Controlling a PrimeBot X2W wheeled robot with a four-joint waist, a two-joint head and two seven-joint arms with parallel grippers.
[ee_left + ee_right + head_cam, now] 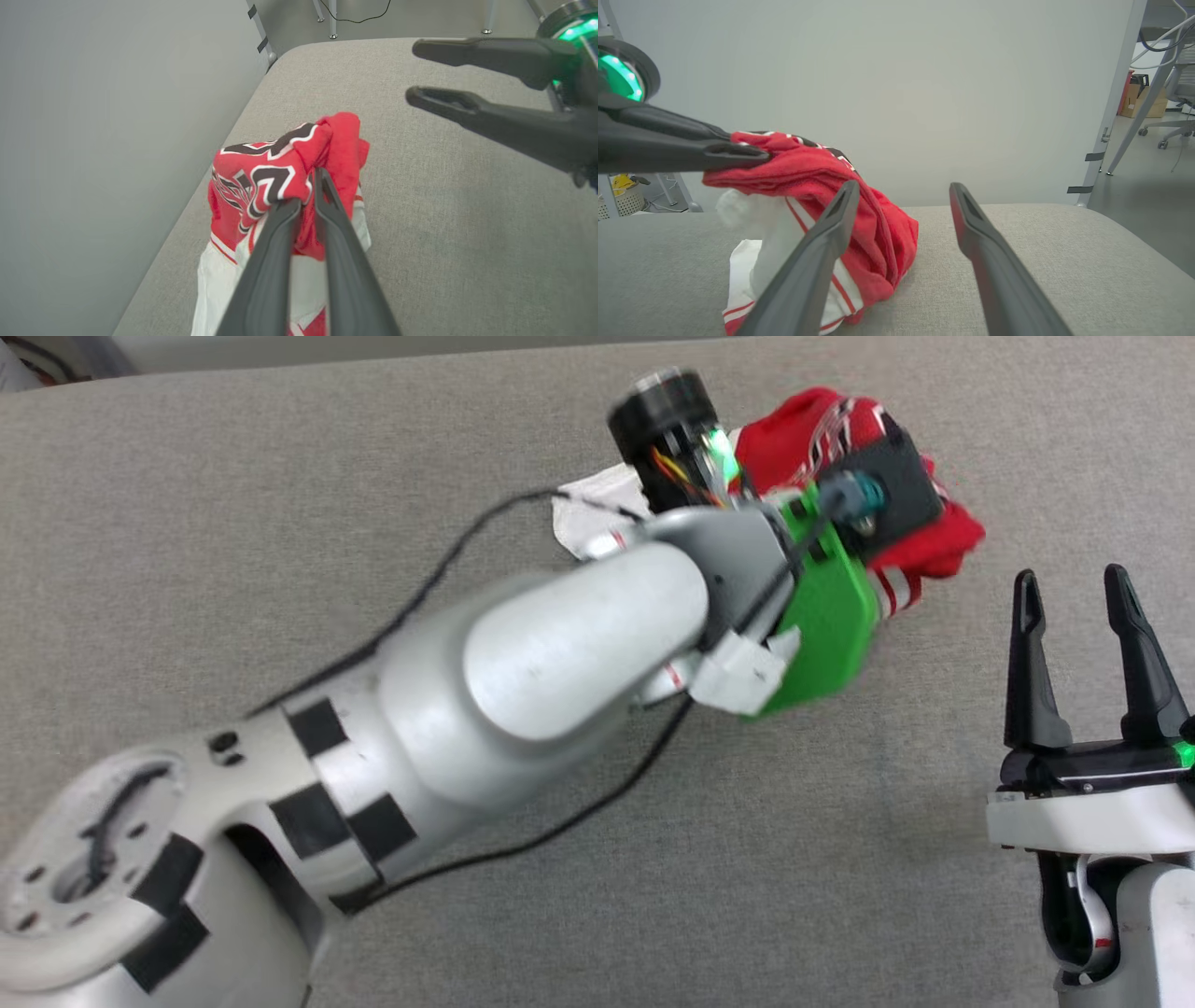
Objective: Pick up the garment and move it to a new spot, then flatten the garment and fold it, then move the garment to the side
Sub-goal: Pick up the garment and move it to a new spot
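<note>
Head view: the left arm (560, 644) reaches from the lower left across the grey fabric-covered surface (280, 476) towards the top centre, a thin black cable (439, 569) looping off it. Its wrist, with a green plate (826, 625), covers part of the garment (784, 448), a bunched red jersey-style T-shirt with a white sleeve poking out on the left side. The right gripper (1072, 577) stands at the lower right, fingers pointing up and spread wide with nothing between them, near the shirt but apart from it.

Left wrist view: the left gripper (308, 189) is nearly closed, its two dark fingers pinching a fold of red cloth by the black, white-outlined print. The white part of the shirt hangs below towards the surface. A pale grey wall (93, 140) runs along the left. The right gripper comes in from the upper right, spread apart and empty.

Right wrist view: the right gripper's own fingers rise wide apart. The left gripper enters from the left and holds the upper red fold raised, while the lower red and white cloth with striped trim hangs above the grey surface, partly behind the left-hand finger.
</note>
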